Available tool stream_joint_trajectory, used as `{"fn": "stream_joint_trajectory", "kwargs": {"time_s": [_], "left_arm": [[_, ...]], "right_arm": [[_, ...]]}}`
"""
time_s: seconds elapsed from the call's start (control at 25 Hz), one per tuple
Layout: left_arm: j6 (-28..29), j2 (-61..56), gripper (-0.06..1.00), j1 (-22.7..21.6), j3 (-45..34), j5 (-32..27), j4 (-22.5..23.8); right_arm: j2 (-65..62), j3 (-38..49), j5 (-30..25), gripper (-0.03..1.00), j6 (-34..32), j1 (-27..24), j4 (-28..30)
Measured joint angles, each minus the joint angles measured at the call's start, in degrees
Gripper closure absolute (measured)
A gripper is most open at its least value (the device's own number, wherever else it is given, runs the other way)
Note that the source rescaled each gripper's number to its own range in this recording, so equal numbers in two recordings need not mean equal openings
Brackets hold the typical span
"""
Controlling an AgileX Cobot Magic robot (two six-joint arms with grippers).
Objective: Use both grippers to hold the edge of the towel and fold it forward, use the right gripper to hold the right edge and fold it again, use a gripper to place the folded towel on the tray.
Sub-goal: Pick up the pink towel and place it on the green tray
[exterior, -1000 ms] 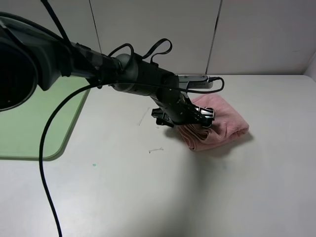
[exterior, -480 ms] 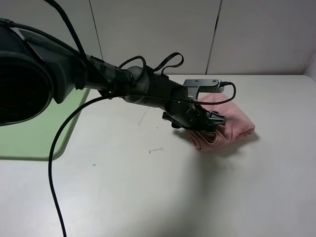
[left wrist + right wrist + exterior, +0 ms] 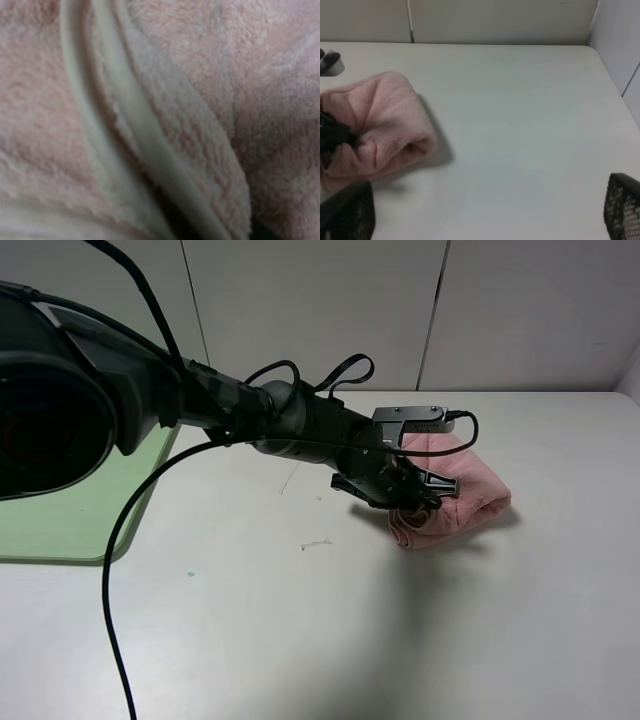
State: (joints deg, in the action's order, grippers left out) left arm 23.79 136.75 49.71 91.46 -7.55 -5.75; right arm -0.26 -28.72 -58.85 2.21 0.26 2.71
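Note:
The pink towel [image 3: 465, 490] lies folded into a thick bundle on the white table, right of centre. My left gripper [image 3: 412, 502] reaches across from the left and is shut on the bundle's near-left end, bunching the cloth. The left wrist view is filled with pink terry [image 3: 190, 75] and the pale stitched edge of the towel [image 3: 125, 100]. In the right wrist view the towel [image 3: 380, 120] sits ahead, with the left gripper's black fingers [image 3: 332, 132] pressed into it. My right gripper [image 3: 485, 212] is open, empty and well back from the towel. The pale-green tray [image 3: 60, 510] lies at the far left.
A black cable [image 3: 110, 570] hangs from the left arm over the table's left part. A small white scrap [image 3: 316, 543] and a green speck [image 3: 190, 574] lie on the tabletop. Wall panels close off the back. The table's right edge [image 3: 610, 90] runs beside a side wall.
My left gripper has moved right onto the towel and its jaws have closed on the cloth, bunching the bundle's left end. The right gripper has stayed open.

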Motion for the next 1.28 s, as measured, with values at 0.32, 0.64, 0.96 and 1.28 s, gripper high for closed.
{"fn": "stream_joint_trajectory", "kwargs": {"time_s": [0.32, 0.64, 0.96, 1.28], "left_arm": [[-0.3, -3.5, 0.73, -1.1, -0.1, -10.8, 1.7], [-1.4, -9.8, 0.73, -3.9, -0.4, -25.9, 10.7], [-8.0, -14.6, 0.73, -8.3, -2.3, -30.7, 11.6], [-8.3, -22.6, 0.74, -15.3, -14.8, -27.7, 11.6]], "right_arm": [[0.0, 0.0, 0.0, -0.03, 0.0, 0.0, 0.0], [0.0, 0.0, 0.0, -0.03, 0.0, 0.0, 0.0], [0.0, 0.0, 0.1, -0.03, 0.0, 0.0, 0.0], [0.0, 0.0, 0.1, -0.03, 0.0, 0.0, 0.0]]}}
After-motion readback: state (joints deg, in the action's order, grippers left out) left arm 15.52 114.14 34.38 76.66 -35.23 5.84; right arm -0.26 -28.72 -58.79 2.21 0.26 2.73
